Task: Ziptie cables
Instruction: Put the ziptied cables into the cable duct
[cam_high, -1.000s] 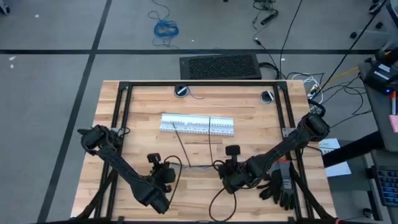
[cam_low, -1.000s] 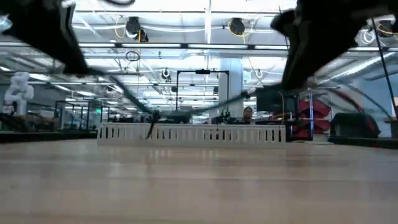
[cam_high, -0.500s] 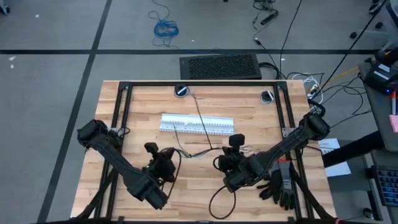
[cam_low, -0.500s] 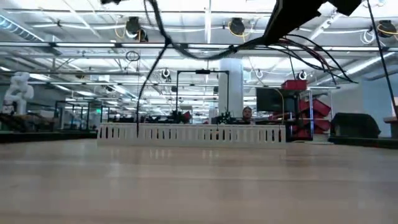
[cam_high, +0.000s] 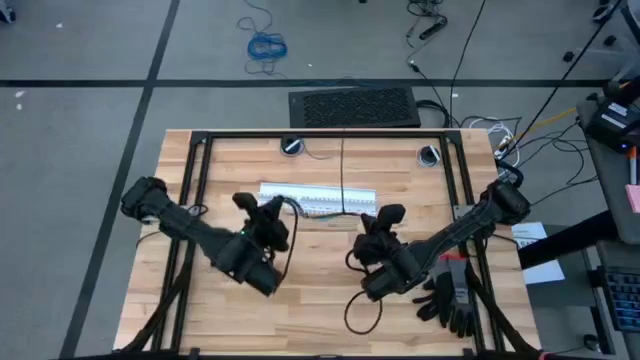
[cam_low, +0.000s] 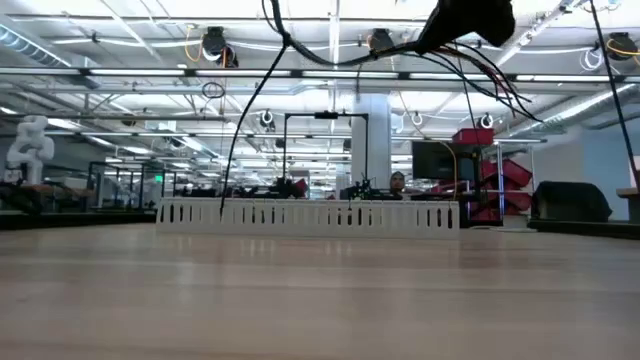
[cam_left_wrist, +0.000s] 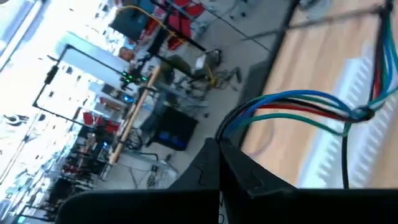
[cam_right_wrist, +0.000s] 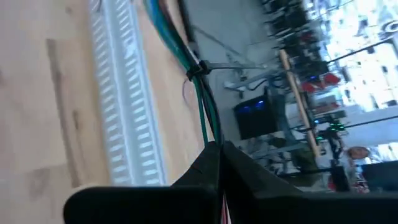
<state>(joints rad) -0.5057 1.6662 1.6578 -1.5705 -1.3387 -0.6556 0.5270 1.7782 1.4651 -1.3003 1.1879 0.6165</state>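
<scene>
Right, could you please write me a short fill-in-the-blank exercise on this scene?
1. The left pincer and the right pincer are both shut on the ___.
2. Their wires are blue, red and ___.
3. A dark ___ is fastened around them.
4. Below them a ___ slotted strip lies on the wooden table.

Missing words: cables; green; ziptie; white.

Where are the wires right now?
The cables are lifted off the table, stretched between the left claw and the right claw, above the white slotted strips in the high view.
</scene>
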